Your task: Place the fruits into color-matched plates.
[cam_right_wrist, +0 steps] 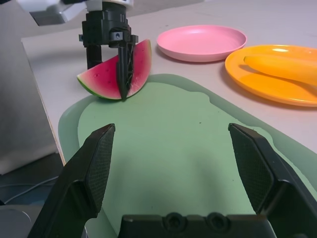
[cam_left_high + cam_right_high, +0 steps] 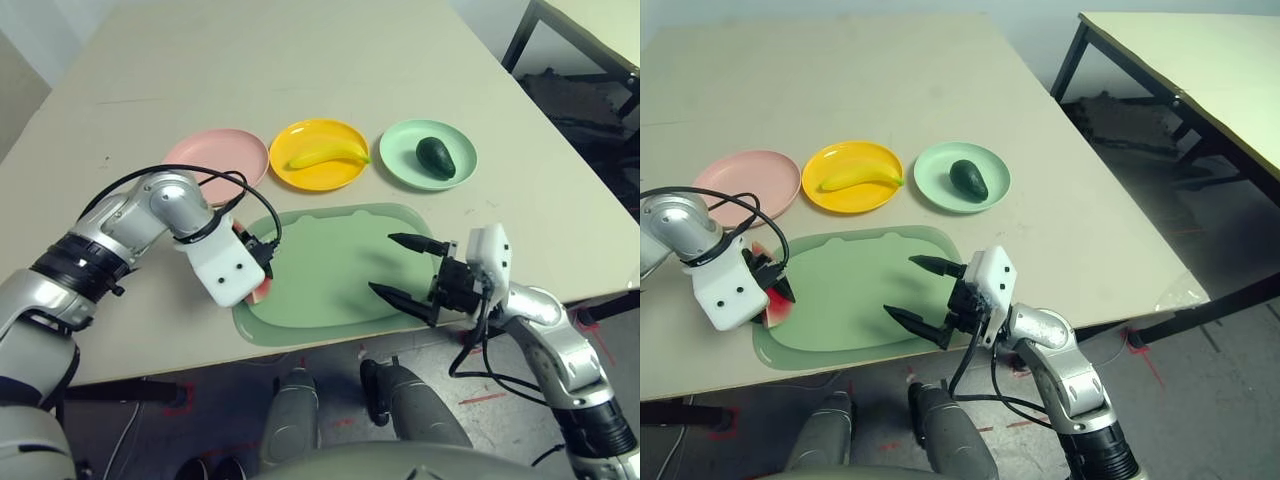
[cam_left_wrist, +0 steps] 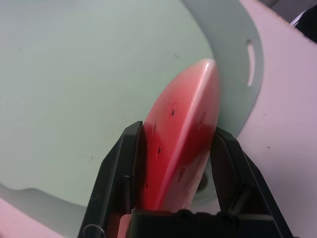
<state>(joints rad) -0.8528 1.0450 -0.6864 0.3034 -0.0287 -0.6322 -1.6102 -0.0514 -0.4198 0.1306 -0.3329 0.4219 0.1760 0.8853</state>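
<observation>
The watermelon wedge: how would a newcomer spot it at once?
Find the pale green mat at the table's near edge. At its left end, the left gripper pinches the watermelon wedge: red flesh, green rind, the one fruit not on a plate.

From your head cameras, the left claw sits mostly hidden behind its white housing. The watermelon wedge shows you just a red sliver beneath it.

Even, bright overhead light with soft shadows; the watermelon wedge shows glare and close-up blur.
</observation>
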